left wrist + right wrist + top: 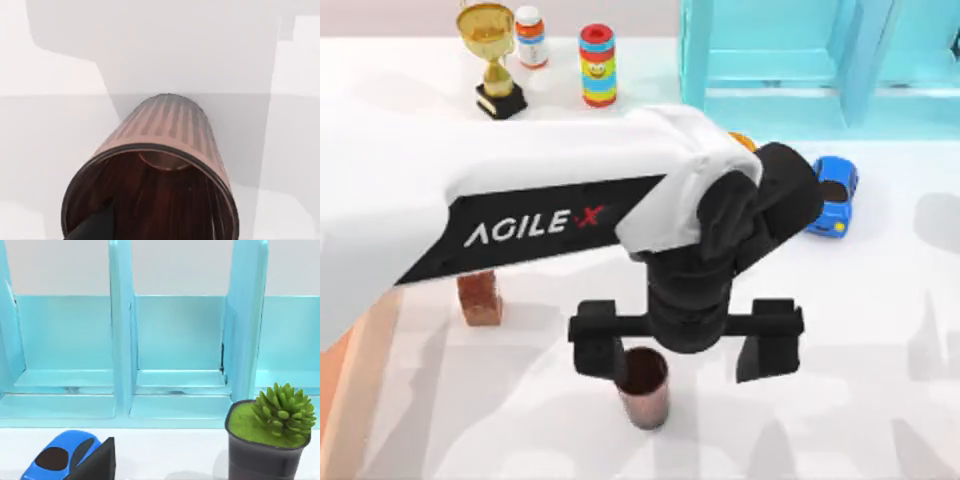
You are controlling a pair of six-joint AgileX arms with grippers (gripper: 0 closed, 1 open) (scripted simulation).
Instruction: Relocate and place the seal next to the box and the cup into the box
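The dark brown cup [643, 385] stands upright on the table near the front, left of the middle. My left gripper [682, 345] hangs over it, open wide, with its left finger [596, 345] at the cup's rim. The left wrist view looks down into the cup [165, 135], and a dark fingertip [95, 225] shows at its inner wall. The reddish-brown seal [480, 297] stands to the left, partly under my left arm. A strip of the box [360, 390] shows at the left edge. My right gripper [95, 462] is parked facing the shelf.
A turquoise shelf unit [800, 60] fills the back right, with a blue toy car [832, 195] in front of it. A gold trophy [490, 55], a small bottle [530, 35] and a colourful can [598, 65] stand at the back left. A potted plant [267, 435] sits by the shelf.
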